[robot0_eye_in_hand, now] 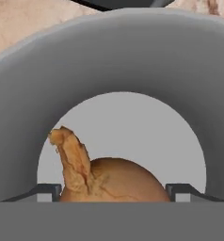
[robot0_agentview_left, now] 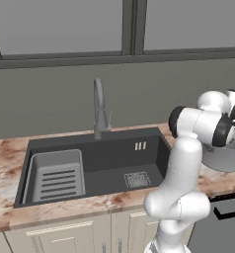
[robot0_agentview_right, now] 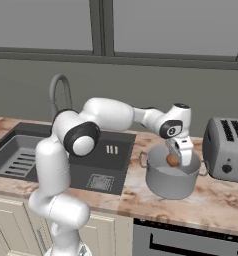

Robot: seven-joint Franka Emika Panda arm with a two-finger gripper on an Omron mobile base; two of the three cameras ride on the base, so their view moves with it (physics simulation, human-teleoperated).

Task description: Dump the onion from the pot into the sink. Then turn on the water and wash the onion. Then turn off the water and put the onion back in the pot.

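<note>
The onion's (robot0_eye_in_hand: 111, 181) lower half is cut off at the bottom of the hand view, between the fingers (robot0_eye_in_hand: 47, 190). From the left, the arm hides much of the pot (robot0_agentview_left: 227, 157). The toaster (robot0_agentview_right: 227, 150) runs past the right edge; the robot's shoulder covers the sink's (robot0_agentview_right: 21, 150) middle.

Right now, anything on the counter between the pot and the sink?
No, only bare marble counter separates the pot from the sink, seen in the right base view.
</note>
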